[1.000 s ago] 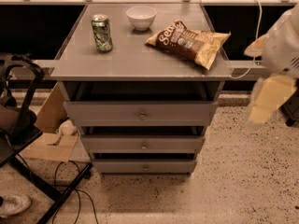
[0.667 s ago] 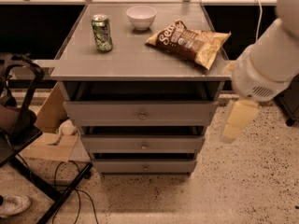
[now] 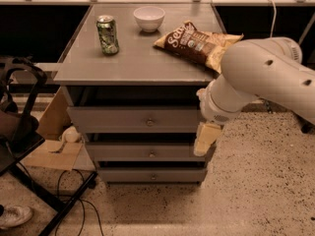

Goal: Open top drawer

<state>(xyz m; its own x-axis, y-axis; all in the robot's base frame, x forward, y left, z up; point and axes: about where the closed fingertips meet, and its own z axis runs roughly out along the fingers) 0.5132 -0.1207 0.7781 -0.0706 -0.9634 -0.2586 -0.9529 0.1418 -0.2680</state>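
The top drawer [image 3: 123,119] is the uppermost of three grey drawer fronts under the grey cabinet top. It is closed, with a small round metal knob [image 3: 150,122] at its centre. My white arm [image 3: 256,75] comes in from the right. My cream-coloured gripper [image 3: 206,139] hangs down in front of the right end of the drawers, at the level of the top drawer's lower edge and the middle drawer. It is to the right of the knob and does not touch it.
On the cabinet top [image 3: 133,65] stand a green can [image 3: 107,34], a white bowl [image 3: 149,17] and a brown chip bag [image 3: 197,43]. The middle drawer [image 3: 142,152] and bottom drawer [image 3: 147,175] are closed. A black chair frame [image 3: 22,127], cardboard [image 3: 49,151] and cables [image 3: 74,200] lie left.
My arm has swung left and down from the right side. The gripper has moved from beside the cabinet to in front of the drawers' right end. The drawers have not moved.
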